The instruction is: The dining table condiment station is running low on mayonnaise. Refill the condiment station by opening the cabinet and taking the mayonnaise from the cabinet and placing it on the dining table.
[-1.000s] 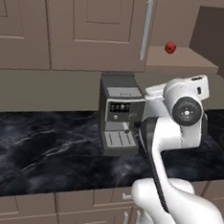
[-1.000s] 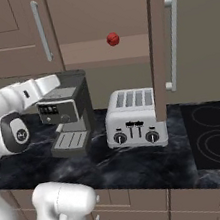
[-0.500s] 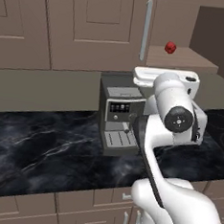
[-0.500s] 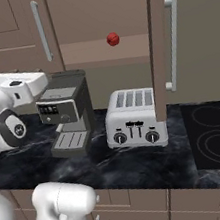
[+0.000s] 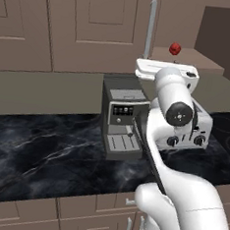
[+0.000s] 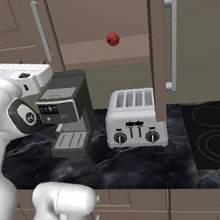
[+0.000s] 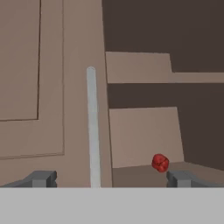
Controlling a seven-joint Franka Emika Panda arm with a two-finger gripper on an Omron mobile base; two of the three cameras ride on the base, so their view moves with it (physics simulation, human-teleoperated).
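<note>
The end effector (image 7: 109, 179) is spread wide and holds nothing; in the hand view its two finger tips (image 7: 41, 178) stand far apart at the bottom edge, with the left door's silver bar handle (image 7: 92, 127) rising between them. In the base views the hand sits raised above the coffee machine (image 5: 122, 116), which stands on the black marble tabletop (image 5: 44, 155) just beside the toaster (image 6: 133, 118). Beyond these, the cabinet (image 6: 11, 22) is partly open: the right door (image 6: 157, 43) is swung outward, edge-on in the right base view, while the left door (image 5: 95, 26) is shut. A lower shelf (image 6: 97, 52) is exposed through the opening, and a small red object (image 6: 113, 39) rests on it. The mayonnaise cannot be located in these pictures; it is judged to stand behind the shut left door or deeper inside the cabinet, but this cannot be confirmed. Task status, as a judgement: the opening step is half complete. Remaining steps: pull the left door open by its handle, locate and grasp the mayonnaise, withdraw it, drive to the dining table, and set it down there. The red object is not the target and should be left alone.
</note>
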